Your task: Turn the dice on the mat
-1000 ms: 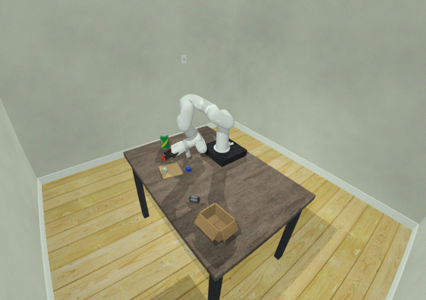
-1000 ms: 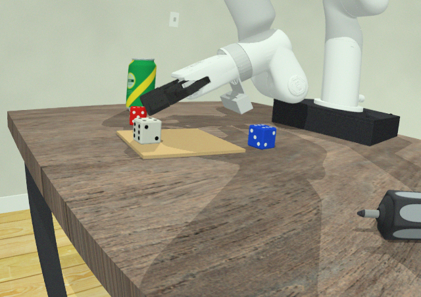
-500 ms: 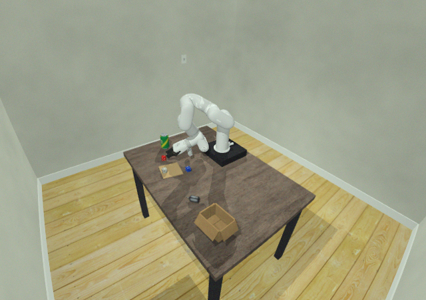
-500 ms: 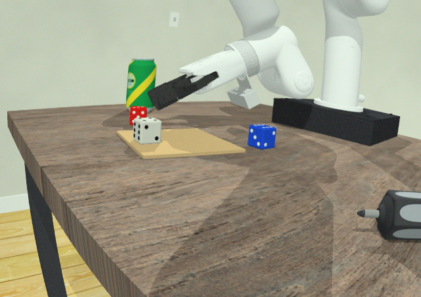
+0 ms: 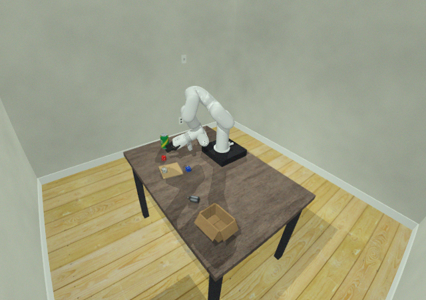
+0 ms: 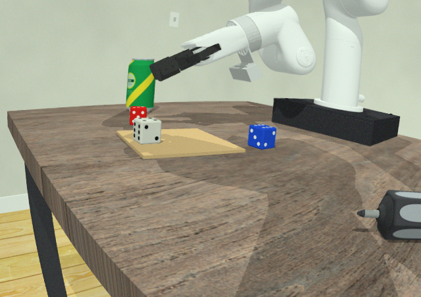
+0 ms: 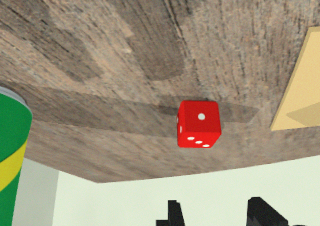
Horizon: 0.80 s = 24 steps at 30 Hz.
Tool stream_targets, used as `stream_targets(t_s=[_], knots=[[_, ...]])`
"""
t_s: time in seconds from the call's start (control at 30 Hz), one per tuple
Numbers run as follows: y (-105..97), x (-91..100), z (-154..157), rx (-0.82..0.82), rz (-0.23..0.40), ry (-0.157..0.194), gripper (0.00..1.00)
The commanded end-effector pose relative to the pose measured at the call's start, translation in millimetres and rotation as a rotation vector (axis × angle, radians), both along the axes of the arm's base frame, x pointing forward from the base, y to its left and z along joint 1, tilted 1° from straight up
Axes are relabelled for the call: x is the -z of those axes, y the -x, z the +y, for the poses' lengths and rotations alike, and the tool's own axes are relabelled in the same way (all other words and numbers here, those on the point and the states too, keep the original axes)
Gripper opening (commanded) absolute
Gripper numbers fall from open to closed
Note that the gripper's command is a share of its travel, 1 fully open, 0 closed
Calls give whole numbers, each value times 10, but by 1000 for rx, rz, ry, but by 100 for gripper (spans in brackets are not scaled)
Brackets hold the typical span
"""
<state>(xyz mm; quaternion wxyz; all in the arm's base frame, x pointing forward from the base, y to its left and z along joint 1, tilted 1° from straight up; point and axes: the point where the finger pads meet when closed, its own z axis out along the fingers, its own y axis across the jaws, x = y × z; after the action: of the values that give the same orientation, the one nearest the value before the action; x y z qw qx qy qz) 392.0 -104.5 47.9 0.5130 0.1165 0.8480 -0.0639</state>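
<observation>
The red die sits flat on the table, off the mat; in the wrist view 3 appears on top and 1 faces the robot. The white die sits flat on the mat near its left edge, with what looks like 4 on top, 2 and 6 on the visible sides. The blue die sits flat beside the mat, 6 on top. My gripper is part-way open, empty and tilted, above and back from the red die.
A green can stands behind the red die, close to the gripper in the exterior view. A dark screwdriver-like tool and an open cardboard box are farther along the table.
</observation>
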Motion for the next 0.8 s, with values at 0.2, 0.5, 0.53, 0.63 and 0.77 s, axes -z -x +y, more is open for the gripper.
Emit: stream_targets(t_s=[0.2,0.5,0.53,0.63,0.77], knots=[[-2,-90,-2,0,2,-1,47],[-30,-95,-10,0,44,-11,47],[-37,-96,-11,0,58,-15,47],[-50,-105,-15,0,112,-29,47],[-97,-120,-28,0,206,-54,47]])
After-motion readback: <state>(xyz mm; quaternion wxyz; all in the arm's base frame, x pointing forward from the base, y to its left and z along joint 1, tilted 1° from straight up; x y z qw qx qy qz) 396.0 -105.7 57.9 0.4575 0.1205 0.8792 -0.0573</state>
